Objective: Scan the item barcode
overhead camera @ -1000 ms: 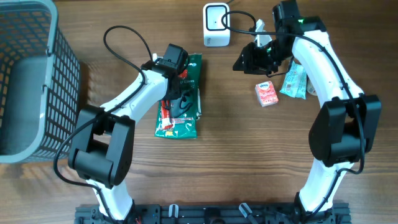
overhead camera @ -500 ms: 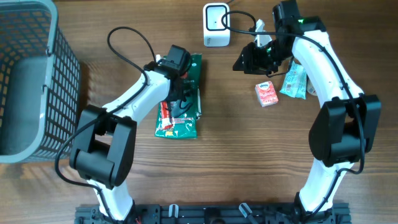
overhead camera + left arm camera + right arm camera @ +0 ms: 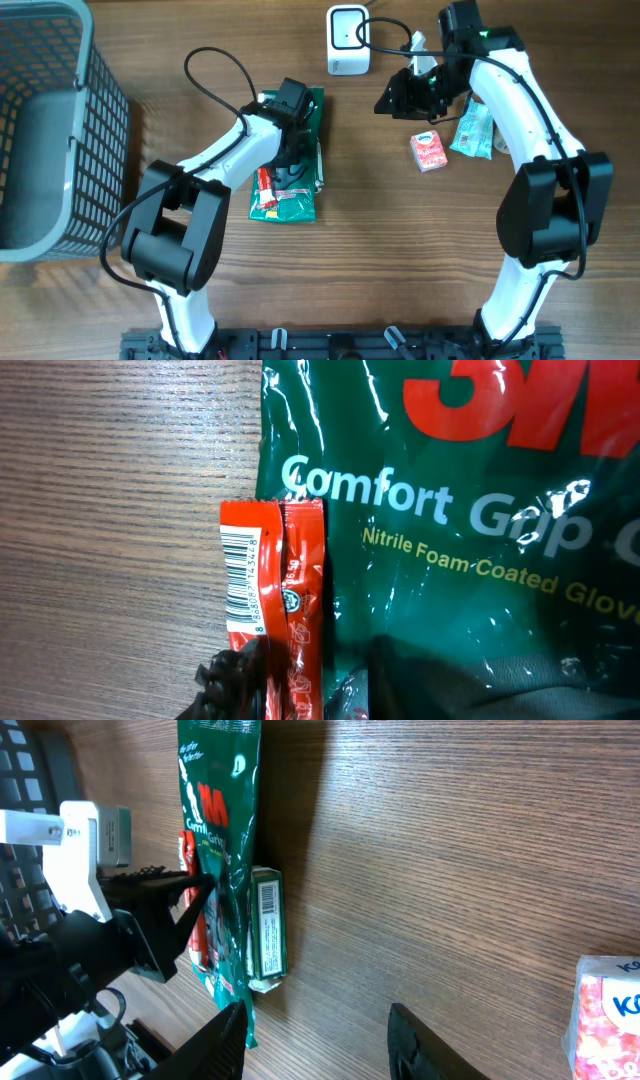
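Green packet (image 3: 222, 840) on wooden table (image 3: 450, 870)

The glove pack (image 3: 480, 560) by the left end effector (image 3: 292, 695) is glossy, crinkled plastic. The desk (image 3: 100, 480) is matt wood.

Green pkg (image 3: 450, 510): "3M Comfort Grip"
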Controlling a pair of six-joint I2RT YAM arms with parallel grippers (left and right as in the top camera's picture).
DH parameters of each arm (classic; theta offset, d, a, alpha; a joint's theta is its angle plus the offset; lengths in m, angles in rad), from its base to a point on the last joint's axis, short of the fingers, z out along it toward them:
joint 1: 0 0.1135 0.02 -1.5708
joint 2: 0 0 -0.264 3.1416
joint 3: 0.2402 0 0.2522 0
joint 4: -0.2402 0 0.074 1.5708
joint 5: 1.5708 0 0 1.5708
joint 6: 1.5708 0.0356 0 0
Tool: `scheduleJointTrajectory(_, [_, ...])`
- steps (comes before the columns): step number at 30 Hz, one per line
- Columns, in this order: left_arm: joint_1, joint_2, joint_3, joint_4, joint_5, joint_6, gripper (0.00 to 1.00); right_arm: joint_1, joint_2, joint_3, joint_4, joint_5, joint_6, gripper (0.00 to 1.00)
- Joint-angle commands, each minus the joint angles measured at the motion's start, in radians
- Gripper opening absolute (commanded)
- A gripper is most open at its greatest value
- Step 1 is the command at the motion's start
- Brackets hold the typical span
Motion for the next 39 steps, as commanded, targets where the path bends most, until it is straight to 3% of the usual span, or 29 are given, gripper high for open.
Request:
scheduleJointTrajectory(1, [0.0,0.035,0.01,0.001,-0.009,0.0,0.12,0.003,-0.014,0.0,-0.003,-0.02,-0.022,0.45])
scheduleJointTrajectory(3, [0.0,0.035,0.01,-0.003,-0.009,0.0,0.11,0.003,-0.014,0.0,-0.003,-0.02,-0.022,0.45])
scheduleJointTrajectory(9, [0.0,0.035,-0.005,-0.007,-0.009,0.0,0.3,0.003,-0.014,0.0,-0.003,-0.02,-0.022,0.45])
scheduleJointTrajectory(31, [0.0,0.003,0.049,-0.055,-0.061,-0.002,0.29,0.003,-0.014,0.0,-0.002,-0.02,-0.04,0.45])
scheduleJointTrajectory(39, [0.006,0.007,0.002,-0.048,-0.061,-0.005,0.24,0.003,-0.014,0.0,-0.003,-0.021,-0.04,0.45])
